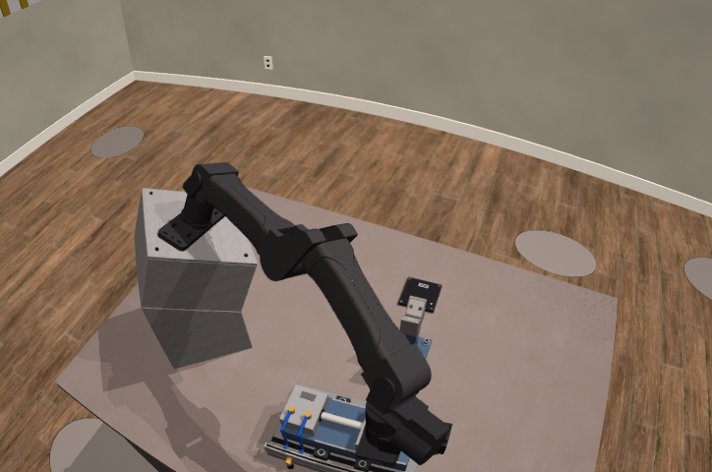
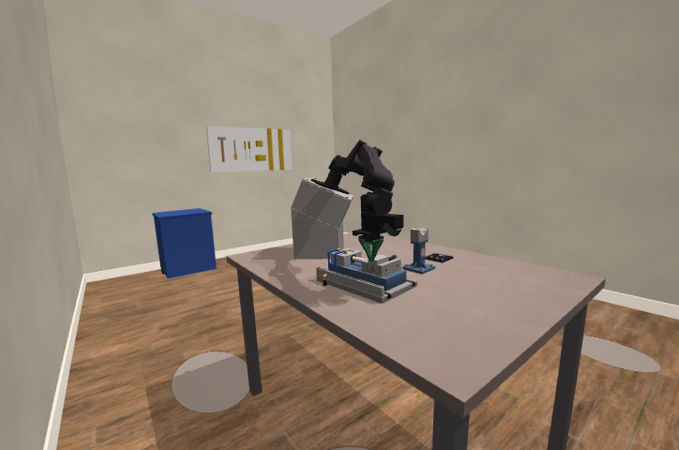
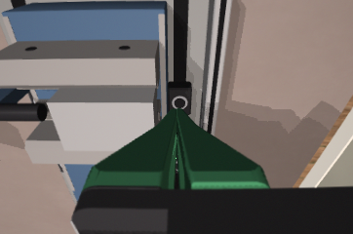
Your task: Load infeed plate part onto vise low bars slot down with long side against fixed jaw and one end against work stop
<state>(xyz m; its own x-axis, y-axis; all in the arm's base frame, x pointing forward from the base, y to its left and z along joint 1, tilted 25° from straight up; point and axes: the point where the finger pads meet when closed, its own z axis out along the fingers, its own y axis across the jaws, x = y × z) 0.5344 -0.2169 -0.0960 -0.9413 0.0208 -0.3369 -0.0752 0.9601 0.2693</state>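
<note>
The part is a pale block lying between the vise jaws, its broad upper face plain; no slot shows. Its long side is beside the fixed jaw, and whether they touch is unclear. The work stop, a black rod, is by its left end; contact cannot be told. The moving jaw is on the other side, partly covered by the part. My green gripper is shut and empty, its tips just off the part's right end. The low bars are hidden. The arm hides the jaws in the top view.
The air cylinder with blue hoses stands at the vise's other end. The V-block stands on a blue post beside the vise. The black infeed plate lies behind it, with no block on it.
</note>
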